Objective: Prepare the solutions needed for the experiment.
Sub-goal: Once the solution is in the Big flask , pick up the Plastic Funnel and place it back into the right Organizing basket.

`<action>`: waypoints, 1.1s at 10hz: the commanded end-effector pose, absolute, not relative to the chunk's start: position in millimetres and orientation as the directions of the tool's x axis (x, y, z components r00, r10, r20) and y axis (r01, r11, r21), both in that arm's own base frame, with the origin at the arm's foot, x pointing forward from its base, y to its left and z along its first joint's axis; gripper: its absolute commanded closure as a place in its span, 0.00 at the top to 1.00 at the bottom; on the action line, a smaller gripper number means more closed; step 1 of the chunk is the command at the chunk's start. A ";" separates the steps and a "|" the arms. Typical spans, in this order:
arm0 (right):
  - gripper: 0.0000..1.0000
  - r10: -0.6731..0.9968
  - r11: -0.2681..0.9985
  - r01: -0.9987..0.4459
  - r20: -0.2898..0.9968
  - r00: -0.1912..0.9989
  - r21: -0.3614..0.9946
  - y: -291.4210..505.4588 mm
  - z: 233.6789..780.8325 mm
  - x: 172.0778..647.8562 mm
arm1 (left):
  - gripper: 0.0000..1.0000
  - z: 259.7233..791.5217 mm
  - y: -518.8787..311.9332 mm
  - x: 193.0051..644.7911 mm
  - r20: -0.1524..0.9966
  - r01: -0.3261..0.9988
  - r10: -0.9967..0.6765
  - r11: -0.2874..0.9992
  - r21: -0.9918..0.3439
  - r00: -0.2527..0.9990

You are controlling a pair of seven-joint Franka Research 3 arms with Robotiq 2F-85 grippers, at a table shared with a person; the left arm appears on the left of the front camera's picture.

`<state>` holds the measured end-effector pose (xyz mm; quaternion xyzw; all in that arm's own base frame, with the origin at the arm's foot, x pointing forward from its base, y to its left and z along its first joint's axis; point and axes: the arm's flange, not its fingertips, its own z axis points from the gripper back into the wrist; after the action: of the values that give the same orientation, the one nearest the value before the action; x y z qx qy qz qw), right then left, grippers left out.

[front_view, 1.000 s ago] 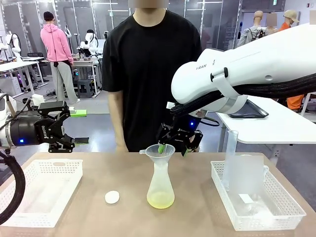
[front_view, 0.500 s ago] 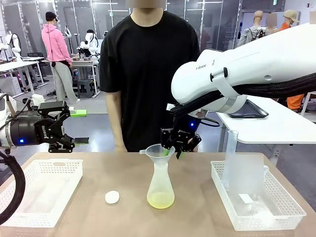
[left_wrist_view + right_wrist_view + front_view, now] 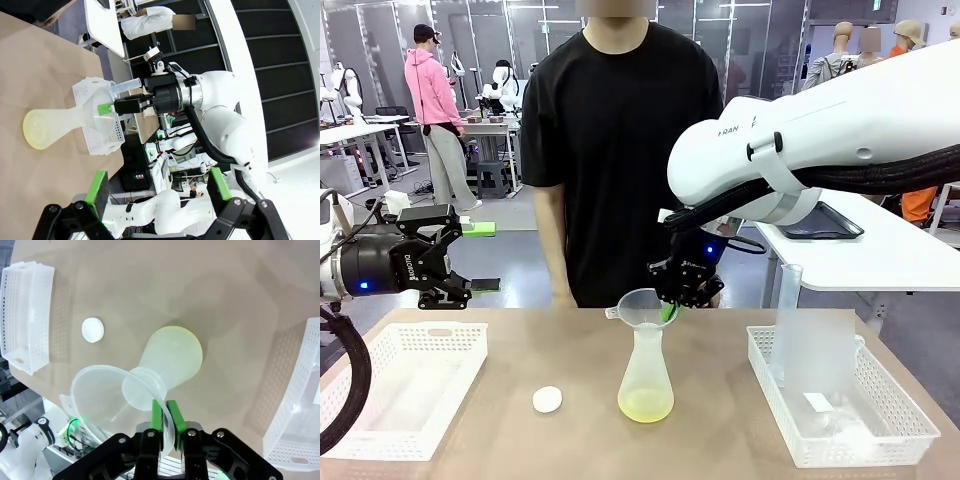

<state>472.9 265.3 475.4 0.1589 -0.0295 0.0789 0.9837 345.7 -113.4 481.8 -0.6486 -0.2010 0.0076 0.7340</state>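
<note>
A frosted conical flask stands mid-table with a translucent funnel in its neck. A shallow layer of pale yellow-green solution lies in the flask's base. My right gripper is shut on the funnel's far right rim; in the right wrist view its green pads pinch the thin funnel wall. My left gripper hangs open and empty above the left side of the table. In the left wrist view the distant flask lies outside the gap between its fingers.
A small round white cap lies left of the flask. A white perforated tray sits at the left. Another tray at the right holds a tall cylinder and a beaker. A person stands at the far edge.
My right gripper's fingers have shut onto the funnel's rim, shifting slightly right along it. The left arm has stayed still.
</note>
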 end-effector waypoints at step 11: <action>0.00 0.111 0.919 -0.130 0.072 0.991 0.373 266.8 488.5 469.8 | 1.00 481.5 -116.7 343.0 0.276 0.249 0.285 0.130 -0.960 0.918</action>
<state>472.0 267.7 483.2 0.1766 -0.0242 0.0654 0.9818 345.7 -113.4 481.8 -0.6486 -0.2010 0.0076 0.7340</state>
